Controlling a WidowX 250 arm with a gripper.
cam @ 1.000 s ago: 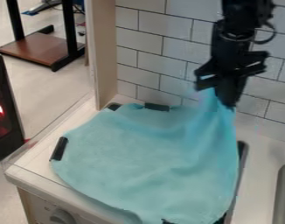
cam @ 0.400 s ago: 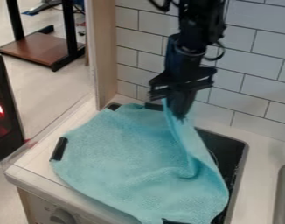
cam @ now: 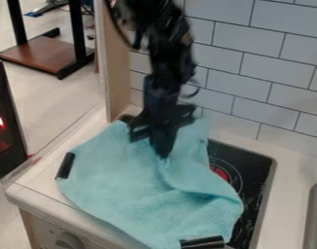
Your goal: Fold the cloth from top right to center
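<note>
While the gripper [cam: 162,153] hangs over the blue cloth [cam: 122,185], between its middle and 12 o'clock, its fingers are clamped on the fabric. The cloth covers much of the black stovetop [cam: 254,171], its 2 o'clock side turned inward. Black strips sit at its 10 o'clock [cam: 65,165] and 5 o'clock edges.

Kitchen set-up, lab-like. Black stovetop [cam: 254,170], sink [cam: 314,219] edge, knob [cam: 69,240] on the front, tiled wall [cam: 232,73]; robot arm [cam: 169,61] over the counter [cam: 291,175].
</note>
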